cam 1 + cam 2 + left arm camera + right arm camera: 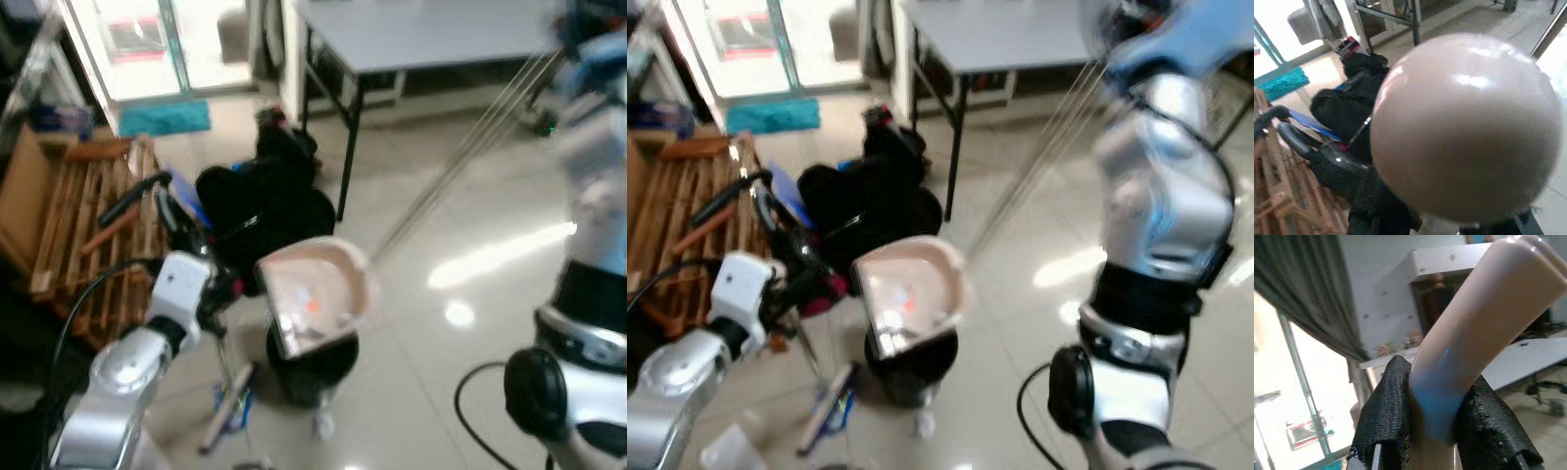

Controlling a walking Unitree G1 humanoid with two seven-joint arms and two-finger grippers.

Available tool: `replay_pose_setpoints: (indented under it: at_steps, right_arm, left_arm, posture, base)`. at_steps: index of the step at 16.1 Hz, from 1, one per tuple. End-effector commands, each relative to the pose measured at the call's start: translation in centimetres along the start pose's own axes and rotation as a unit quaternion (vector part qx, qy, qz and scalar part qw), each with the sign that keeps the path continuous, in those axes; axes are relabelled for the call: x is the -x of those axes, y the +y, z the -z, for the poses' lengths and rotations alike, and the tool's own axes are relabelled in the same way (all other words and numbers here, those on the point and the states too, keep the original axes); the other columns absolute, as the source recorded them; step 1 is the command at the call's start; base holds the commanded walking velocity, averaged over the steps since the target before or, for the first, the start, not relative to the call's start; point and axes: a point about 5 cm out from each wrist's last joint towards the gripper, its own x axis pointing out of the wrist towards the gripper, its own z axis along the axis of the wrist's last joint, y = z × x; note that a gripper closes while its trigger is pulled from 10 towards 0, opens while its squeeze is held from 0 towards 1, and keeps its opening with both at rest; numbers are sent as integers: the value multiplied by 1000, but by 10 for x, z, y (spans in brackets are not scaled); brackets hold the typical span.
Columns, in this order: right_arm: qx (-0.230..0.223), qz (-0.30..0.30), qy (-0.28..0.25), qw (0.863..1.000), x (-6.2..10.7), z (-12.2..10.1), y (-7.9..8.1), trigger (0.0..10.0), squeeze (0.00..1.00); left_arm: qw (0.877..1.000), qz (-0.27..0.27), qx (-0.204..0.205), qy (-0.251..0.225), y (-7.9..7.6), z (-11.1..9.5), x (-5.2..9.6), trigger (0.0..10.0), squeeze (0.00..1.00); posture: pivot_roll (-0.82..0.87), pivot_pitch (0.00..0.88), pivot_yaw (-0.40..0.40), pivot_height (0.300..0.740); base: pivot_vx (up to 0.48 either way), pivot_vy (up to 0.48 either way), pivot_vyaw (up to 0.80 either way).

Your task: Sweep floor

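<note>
A beige dustpan [315, 289] tilts over a black bin [312, 370], with a few bits of debris lying in it. My left gripper [223, 287] is left of the dustpan and appears shut on the broom's handle. In the left wrist view the rounded end of the broom's handle looms close. My right gripper [1122, 34] is raised high at the right, blurred. Its black fingers [1388, 416] are shut on the dustpan's beige handle [1469, 338]. Blurred streaks of the long handle [460, 157] slant down toward the dustpan.
A grey table [431, 34] with black legs stands behind. Black bags [265, 196] lie beside a wooden slatted rack [88, 235] on the left. A teal mat [165, 117] lies by the glass door. A stick-like object [230, 403] and litter [323, 424] lie near the bin.
</note>
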Motion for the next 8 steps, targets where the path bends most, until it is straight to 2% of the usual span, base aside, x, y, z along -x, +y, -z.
replay_pose_setpoints:
  at_steps: [1, 2, 4, 5, 8]
  right_arm:
    - [8, 6, -34, 999, 1, -12, -6, 10000, 0]
    - [30, -1, -44, 999, 2, -11, -5, 10000, 0]
    - [42, -4, -48, 998, 2, -11, -4, 10000, 0]
    - [57, -15, -62, 996, 3, -11, 0, 10000, 0]
    - [65, -54, -94, 992, 6, -7, 15, 10000, 0]
  left_arm:
    - [1000, -3, -9, -12, 0, -4, 1, 10000, 0]
    - [1000, -3, -7, -11, 0, -3, 1, 10000, 0]
    - [1000, -3, -7, -10, -1, -2, 1, 10000, 0]
    - [1000, -6, -7, -8, 0, -1, 2, 10000, 0]
    - [1000, -15, -6, 7, -1, 4, 5, 10000, 0]
  posture:
    - [-15, 41, -8, 740]
    - [-12, 43, -12, 740]
    - [-12, 43, -12, 740]
    - [-12, 48, -22, 740]
    - [0, 51, -37, 740]
  base:
    - [0, 0, 0]
    - [0, 0, 0]
    - [0, 0, 0]
    - [0, 0, 0]
    - [0, 0, 0]
